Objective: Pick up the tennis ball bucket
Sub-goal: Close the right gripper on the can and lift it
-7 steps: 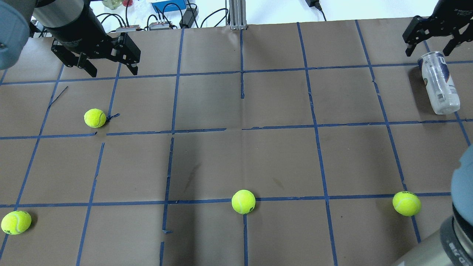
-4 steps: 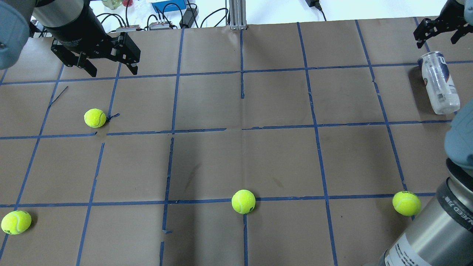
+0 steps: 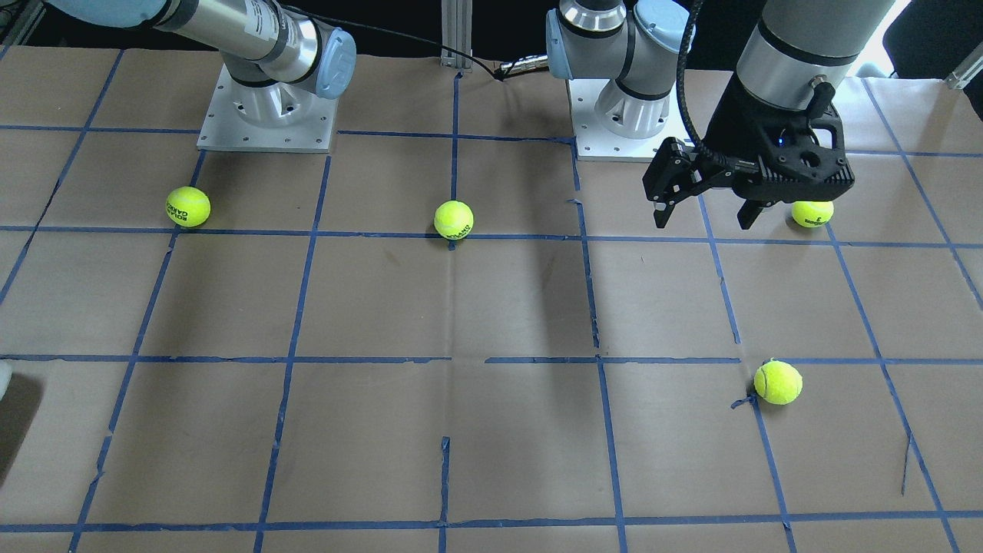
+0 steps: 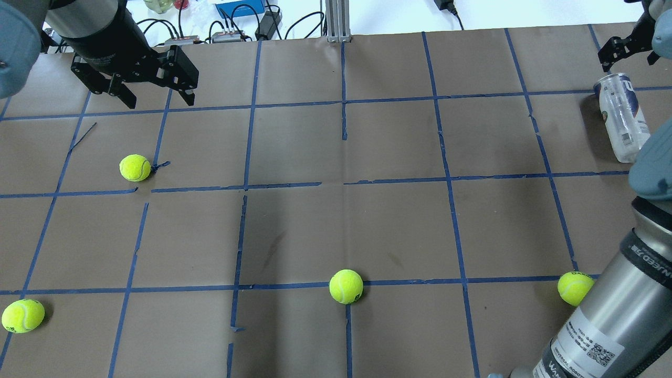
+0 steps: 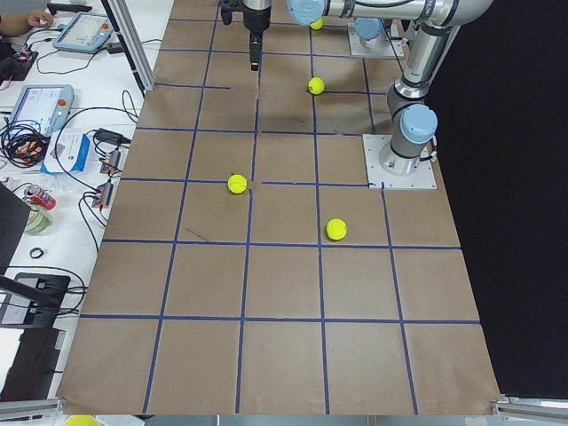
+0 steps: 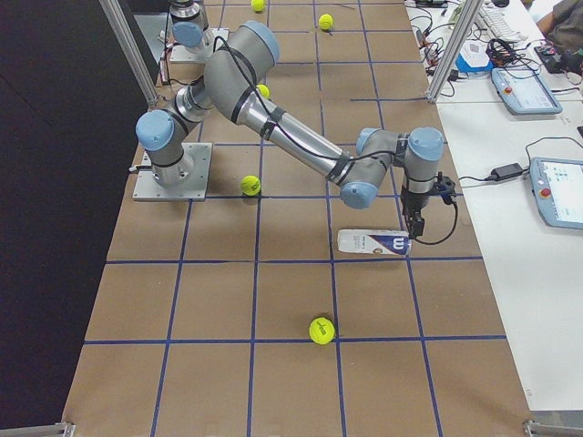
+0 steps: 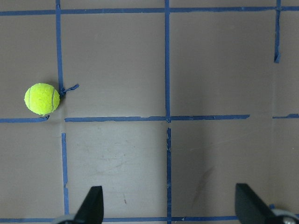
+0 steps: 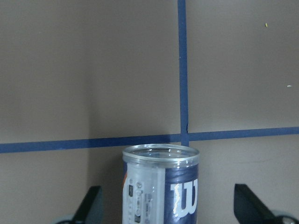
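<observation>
The tennis ball bucket (image 4: pixel 622 118), a clear tube with a white and navy label, lies on its side at the table's far right. It also shows in the exterior right view (image 6: pixel 373 242). My right gripper (image 4: pixel 628 59) hovers over its far end, open. In the right wrist view the bucket (image 8: pixel 161 186) lies between the wide-apart fingers (image 8: pixel 91 207) of the right gripper (image 8: pixel 167 198), which do not touch it. My left gripper (image 4: pixel 157 100) is open and empty at the far left, above the table. It also shows in the front-facing view (image 3: pixel 703 223).
Several yellow-green tennis balls lie on the brown taped table: one (image 4: pixel 135 167) below the left gripper, one (image 4: pixel 346 286) at the front middle, one (image 4: pixel 22 316) at the front left, one (image 4: pixel 575 287) at the front right beside my right arm's forearm (image 4: pixel 604 315).
My right gripper has moved toward the far right edge, beyond the bucket's far end, and its forearm has swung in at the front right. The bucket and left gripper have not moved.
</observation>
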Controlling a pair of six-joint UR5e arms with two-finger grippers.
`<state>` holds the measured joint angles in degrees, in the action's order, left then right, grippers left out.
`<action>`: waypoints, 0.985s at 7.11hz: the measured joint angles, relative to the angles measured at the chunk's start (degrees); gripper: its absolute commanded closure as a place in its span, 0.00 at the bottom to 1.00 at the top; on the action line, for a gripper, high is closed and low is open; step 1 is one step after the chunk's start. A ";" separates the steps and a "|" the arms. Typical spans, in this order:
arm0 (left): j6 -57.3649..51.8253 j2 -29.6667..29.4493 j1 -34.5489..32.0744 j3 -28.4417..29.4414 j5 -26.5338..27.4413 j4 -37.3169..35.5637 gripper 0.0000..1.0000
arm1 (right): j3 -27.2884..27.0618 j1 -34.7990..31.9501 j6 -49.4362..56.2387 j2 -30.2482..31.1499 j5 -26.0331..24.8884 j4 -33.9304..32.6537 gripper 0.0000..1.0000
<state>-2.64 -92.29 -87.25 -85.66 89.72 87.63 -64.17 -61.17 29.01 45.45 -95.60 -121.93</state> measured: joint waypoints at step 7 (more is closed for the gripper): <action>0.00 0.23 -0.14 0.05 -0.06 0.00 0.00 | -1.75 2.45 0.79 -3.80 6.72 -1.56 0.35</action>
<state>-2.63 -92.07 -87.39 -85.61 89.66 87.63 -65.91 -58.71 29.80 41.65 -88.88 -123.50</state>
